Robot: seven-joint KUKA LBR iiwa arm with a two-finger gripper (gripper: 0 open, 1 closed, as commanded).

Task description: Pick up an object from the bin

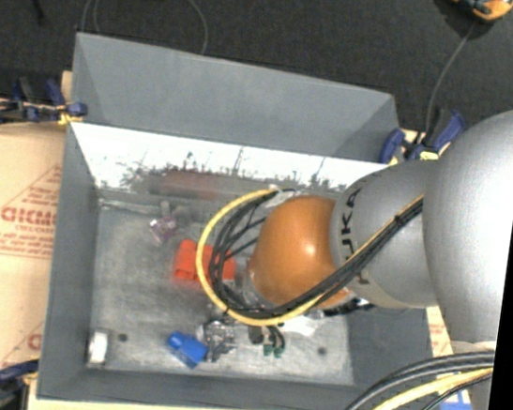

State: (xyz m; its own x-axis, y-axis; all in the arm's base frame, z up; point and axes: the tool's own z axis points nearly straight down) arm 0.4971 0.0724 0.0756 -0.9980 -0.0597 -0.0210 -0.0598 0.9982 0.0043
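Note:
My gripper point(217, 335) hangs low over the front middle of the bin floor, under the arm's orange cover. Just to its left, touching or nearly touching it, lies a small blue piece point(184, 347). I cannot see anything held in the gripper. An orange-red block point(188, 261) lies behind it, toward the middle of the bin, partly hidden by the cables. To the gripper's right sits a small dark green thing point(273, 345).
A clear pinkish thing point(161, 227) lies at the back left of the floor, and a small white thing point(97, 347) in the front left corner. A white scrap point(306, 328) shows under the arm at the right. The arm and its cables cover the bin's right half.

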